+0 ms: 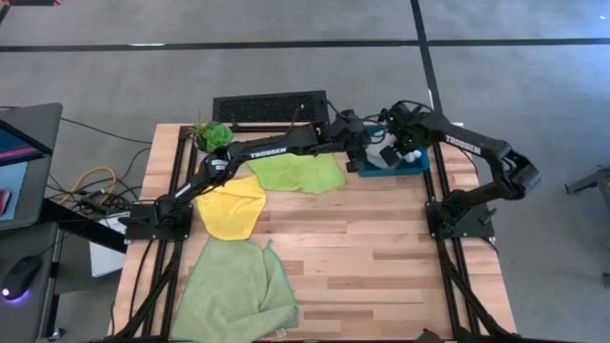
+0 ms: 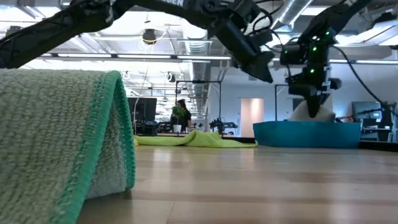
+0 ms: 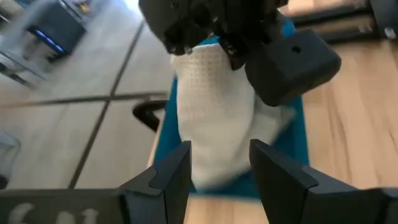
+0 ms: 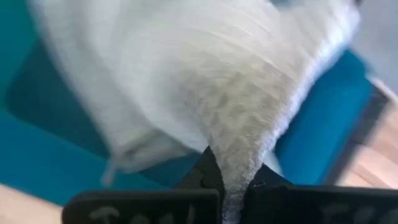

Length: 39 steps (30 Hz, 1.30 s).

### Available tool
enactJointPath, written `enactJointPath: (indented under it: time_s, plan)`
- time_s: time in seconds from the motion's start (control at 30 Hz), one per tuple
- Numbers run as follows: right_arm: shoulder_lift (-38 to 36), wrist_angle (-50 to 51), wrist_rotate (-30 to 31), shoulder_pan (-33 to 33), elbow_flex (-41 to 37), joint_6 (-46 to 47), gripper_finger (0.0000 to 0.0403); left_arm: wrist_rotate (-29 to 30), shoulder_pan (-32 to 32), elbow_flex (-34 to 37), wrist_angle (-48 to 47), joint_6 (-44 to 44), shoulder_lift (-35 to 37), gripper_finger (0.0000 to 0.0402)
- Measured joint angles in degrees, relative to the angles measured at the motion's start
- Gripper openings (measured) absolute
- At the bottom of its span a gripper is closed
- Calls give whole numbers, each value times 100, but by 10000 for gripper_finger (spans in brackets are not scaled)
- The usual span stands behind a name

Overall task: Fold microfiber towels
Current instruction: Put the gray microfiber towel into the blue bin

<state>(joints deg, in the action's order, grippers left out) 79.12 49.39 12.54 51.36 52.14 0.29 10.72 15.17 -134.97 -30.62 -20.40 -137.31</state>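
The grey towel (image 3: 211,112) is drawn up into a peak over the teal tray (image 1: 412,167) at the table's far right. My right gripper (image 4: 233,186) is shut on it from above. My left gripper (image 3: 219,177) is open, in the air just left of the tray (image 2: 308,134), its fingers facing the towel without touching it. The lime green towel (image 1: 297,172) lies flat at the far middle, the yellow towel (image 1: 233,206) left of centre. The large pale green towel (image 1: 233,286) lies rumpled at the near left. My right gripper pinches a bunched-up part of the grey towel (image 4: 235,163) between its two fingers, coming from above and pointing steeply down. The towel hangs below the fingers as a peak (image 2: 309,112), and its lower part (image 3: 217,177) rests in the tray.
A small green plant (image 1: 212,135) and a black grille (image 1: 270,109) stand at the far edge. The pale green towel's raised fold (image 2: 68,143) is at the near edge. Bare wood (image 1: 381,257) stretches across the middle and near right.
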Motion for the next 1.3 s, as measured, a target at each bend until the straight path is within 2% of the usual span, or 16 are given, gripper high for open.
enactJointPath:
  time_s: [0.2, 0.3, 0.4, 0.6, 0.73, 0.87, 1.03, 1.1, 1.17, 1.3]
  plan:
    - [336, -332, 130, -55, -16, 88, 20, -46, -73, 3, -926, -20, 123, 154]
    - [324, -335, 144, 3, -17, 197, 23, -67, -95, 3, -1389, 63, 510, 154]
    - [305, -313, 114, 105, -17, 288, 23, -7, -90, -42, -1488, 101, 936, 154]
    - [305, -320, 82, 194, -17, 287, 36, -22, -138, 16, -1680, 31, 1090, 154]
    - [305, -341, 93, 205, -17, 286, 58, 40, -130, -35, -1749, 26, 1363, 154]
    - [305, -343, 91, 205, -17, 278, 85, 74, -122, 21, -2195, 9, 1239, 154]
    - [305, -360, 108, 209, -15, 278, 132, 102, -130, -17, -2367, 7, 1323, 154]
    - [305, -408, 286, 232, -9, 299, 154, 120, -128, -6, -2419, 7, 1284, 154]
    - [305, -320, 490, 303, 105, 343, 174, 120, -125, 8, -2469, 7, 1274, 154]
    - [205, -118, 420, 411, 412, 540, 200, 204, -124, -6, -2554, 47, 1423, 154]
